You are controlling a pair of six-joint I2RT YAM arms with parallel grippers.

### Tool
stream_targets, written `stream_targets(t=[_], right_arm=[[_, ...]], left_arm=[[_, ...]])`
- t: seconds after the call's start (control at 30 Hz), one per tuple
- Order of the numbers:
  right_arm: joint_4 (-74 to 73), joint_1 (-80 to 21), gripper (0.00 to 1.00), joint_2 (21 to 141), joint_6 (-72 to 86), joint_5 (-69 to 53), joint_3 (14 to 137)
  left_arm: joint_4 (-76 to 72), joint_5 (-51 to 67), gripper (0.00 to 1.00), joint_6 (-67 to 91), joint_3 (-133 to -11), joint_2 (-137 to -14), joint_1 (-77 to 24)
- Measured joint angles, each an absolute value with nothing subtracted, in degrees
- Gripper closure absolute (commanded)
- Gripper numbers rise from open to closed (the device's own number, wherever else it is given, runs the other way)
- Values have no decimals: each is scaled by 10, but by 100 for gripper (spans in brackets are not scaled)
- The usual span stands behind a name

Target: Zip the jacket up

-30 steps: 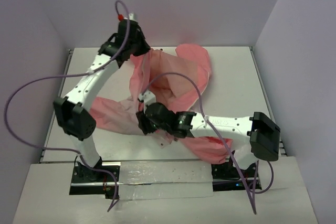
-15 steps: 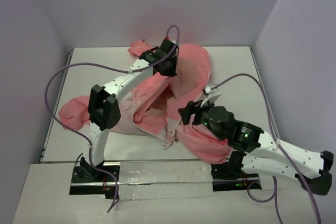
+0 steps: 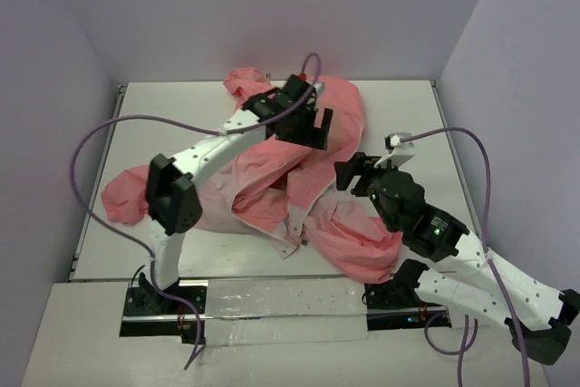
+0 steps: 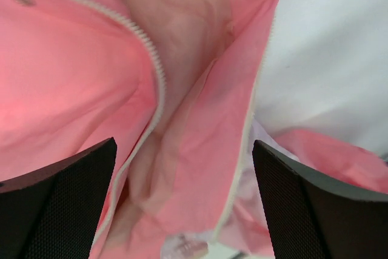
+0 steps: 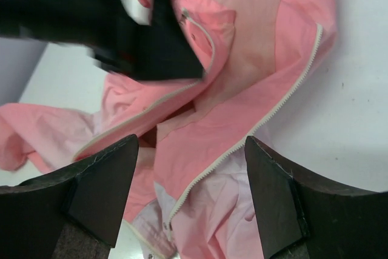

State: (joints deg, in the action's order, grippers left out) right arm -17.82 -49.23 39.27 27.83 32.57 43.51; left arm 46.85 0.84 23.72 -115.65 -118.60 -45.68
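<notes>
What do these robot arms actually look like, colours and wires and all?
The left arm and right arm match: white rounded links joined by chunky black housings, a purple cable looping along each. The left gripper and right gripper have two black wedge-shaped fingers.

Left arm [image 3: 204, 147] and right arm [image 3: 480, 283]: white shells, black joint housings, black base plates [image 3: 149, 303]. A lilac cable [image 3: 95, 138] loops from each arm. Left gripper [image 4: 187, 205]: black fingers, fine mesh-textured inner faces. Right gripper [image 5: 191, 192]: dark wedge-shaped fingers, pale scuffed edges.
</notes>
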Motion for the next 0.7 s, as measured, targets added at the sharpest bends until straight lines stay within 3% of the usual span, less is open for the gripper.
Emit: stream_targets(t=[0.13,0.27,0.53,0.7], right_arm=[[-173,-455,21,461,272,299,451],[-160,-421,21,554,256,258,479],[-187,-388,9,793,180,179,685],[-210,-379,11,939,143,171,815]], left_arm=[[369,86,3,290,-1017,-1033,-370],[305,83,3,338,-959,-942,-277],[245,58,4,431,-822,-887,-245],[242,73,4,461,-777,-881,-209]])
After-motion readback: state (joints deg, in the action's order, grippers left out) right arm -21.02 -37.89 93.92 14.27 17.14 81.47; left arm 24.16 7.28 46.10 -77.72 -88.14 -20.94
